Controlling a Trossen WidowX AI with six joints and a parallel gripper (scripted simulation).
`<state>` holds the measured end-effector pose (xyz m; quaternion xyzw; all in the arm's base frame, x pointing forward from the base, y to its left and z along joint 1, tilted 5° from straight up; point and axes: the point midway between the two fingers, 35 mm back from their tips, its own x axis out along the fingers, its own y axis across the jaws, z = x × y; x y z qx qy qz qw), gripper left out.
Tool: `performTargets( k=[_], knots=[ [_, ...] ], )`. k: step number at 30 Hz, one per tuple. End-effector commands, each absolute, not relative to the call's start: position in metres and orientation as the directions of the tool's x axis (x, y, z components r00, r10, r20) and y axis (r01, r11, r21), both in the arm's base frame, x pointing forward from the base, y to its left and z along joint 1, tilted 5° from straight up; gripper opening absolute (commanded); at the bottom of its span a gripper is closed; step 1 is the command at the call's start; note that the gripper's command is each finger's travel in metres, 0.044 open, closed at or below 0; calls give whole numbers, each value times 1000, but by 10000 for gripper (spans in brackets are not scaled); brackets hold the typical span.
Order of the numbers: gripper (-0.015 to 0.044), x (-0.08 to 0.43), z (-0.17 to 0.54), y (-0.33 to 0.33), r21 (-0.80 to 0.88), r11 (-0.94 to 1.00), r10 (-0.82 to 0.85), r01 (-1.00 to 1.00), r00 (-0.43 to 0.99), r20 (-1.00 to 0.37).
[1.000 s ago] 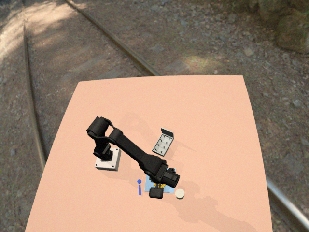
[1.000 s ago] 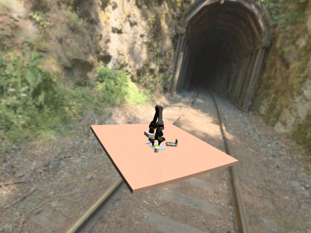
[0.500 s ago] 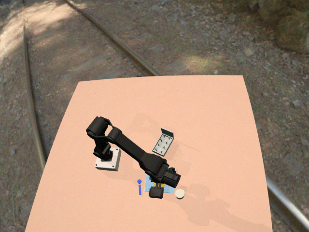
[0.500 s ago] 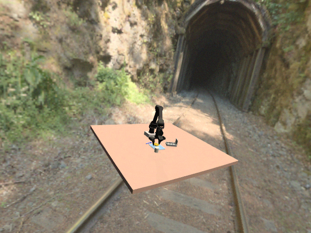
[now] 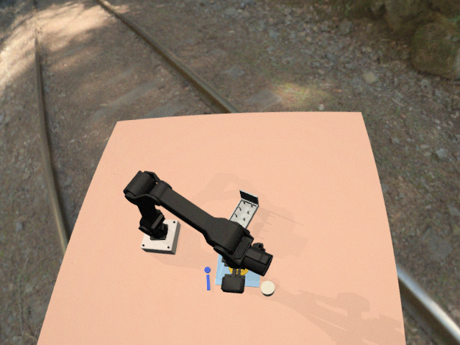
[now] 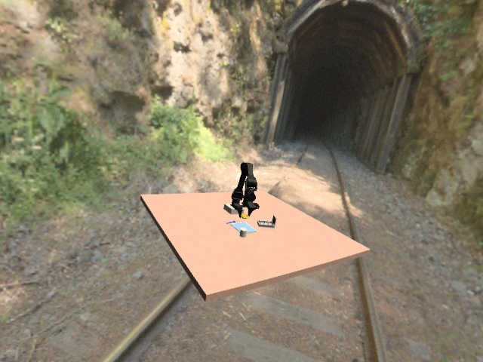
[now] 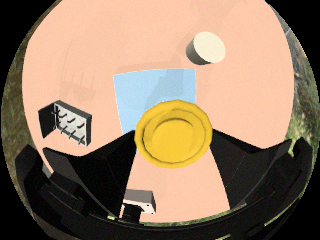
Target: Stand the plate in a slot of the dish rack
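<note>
The yellow plate (image 6: 244, 216) (image 7: 173, 136) is held above the blue mat, its round face turned to the wrist camera. In the top view only parts of the plate (image 5: 243, 272) show under the arm. My gripper (image 6: 245, 215) (image 7: 174, 134) is shut on the plate, one black finger at each side of its rim. The dish rack (image 5: 249, 197) (image 6: 266, 225) (image 7: 89, 131) stands on the table, apart from the plate. It has a pale floor, rows of short dark rails and a tall dark end panel. The forearm hides one end of it in the top view.
The light blue mat (image 5: 219, 279) (image 6: 244, 227) (image 7: 145, 92) lies flat below the gripper. A cream cylinder (image 5: 267, 287) (image 6: 243, 232) (image 7: 208, 47) stands beside a mat corner. A blue spoon-like object (image 5: 208, 282) (image 6: 231, 222) lies on the mat's other side. The arm's pale base (image 5: 170, 246) (image 7: 145, 198) is behind.
</note>
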<state>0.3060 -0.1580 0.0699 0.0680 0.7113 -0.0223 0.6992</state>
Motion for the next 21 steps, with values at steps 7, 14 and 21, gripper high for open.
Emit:
performTargets(
  k=[7,14,21],
  knots=[
    [0,309,113,-162,61,990,62,124,-4,-998],
    [0,309,139,-164,61,990,62,124,-4,-998],
    [0,308,159,-165,61,990,62,124,-4,-998]
  ],
)
